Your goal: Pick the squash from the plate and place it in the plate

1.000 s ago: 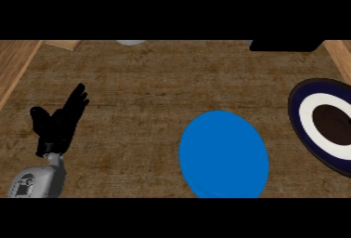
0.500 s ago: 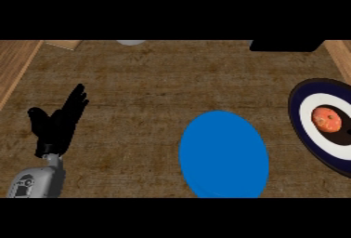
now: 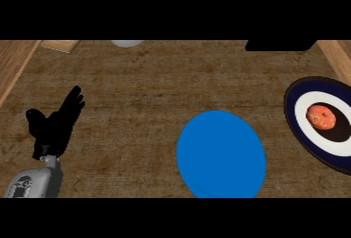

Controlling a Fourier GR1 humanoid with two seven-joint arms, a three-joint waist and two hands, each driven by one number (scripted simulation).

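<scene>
On a brown wooden counter (image 3: 158, 83) sit two plates, a blue plate (image 3: 221, 160) and a dark ringed plate (image 3: 305, 128) holding one orange squash (image 3: 320, 116), while the left hand (image 3: 56, 125) rests with fingers straight and spread.

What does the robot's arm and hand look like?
Only the left hand shows. It is all black, with slim fingers and a thumb. Below it comes a rounded grey forearm with small dark markings on its side. No cables show.
</scene>
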